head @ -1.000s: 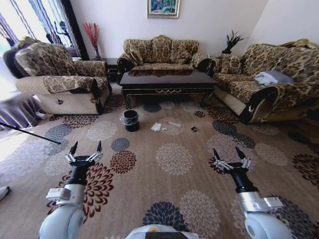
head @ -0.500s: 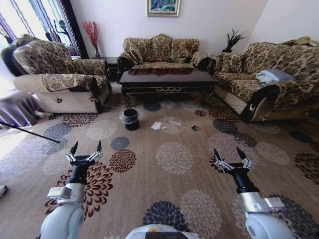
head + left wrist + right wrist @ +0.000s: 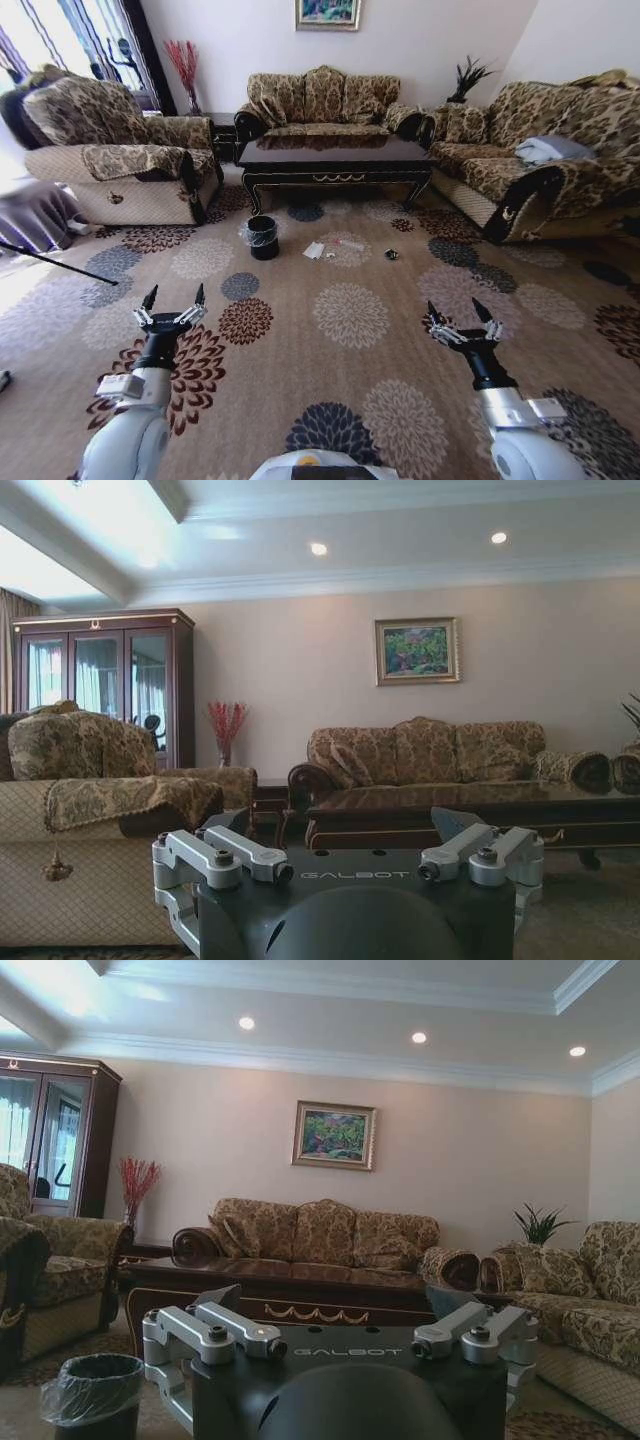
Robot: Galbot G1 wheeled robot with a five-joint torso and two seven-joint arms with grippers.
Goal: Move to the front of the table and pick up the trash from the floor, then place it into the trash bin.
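- Table: far off across the carpet; judged step: the approach drive, robot well short of the table's front.
- Bin: on the floor before the table's left end.
- Trash: napkin and scraps before the table's middle, right of the bin.
- Left gripper and right gripper: fingers spread, empty, held high and well short of the table.
- Next: close in on the trash, then reach down.

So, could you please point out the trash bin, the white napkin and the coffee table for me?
trash bin point(image 3: 264, 240), head view, on its black side wall.
white napkin point(image 3: 314, 251), head view, on its middle.
coffee table point(image 3: 335, 154), head view, on its glossy dark top.
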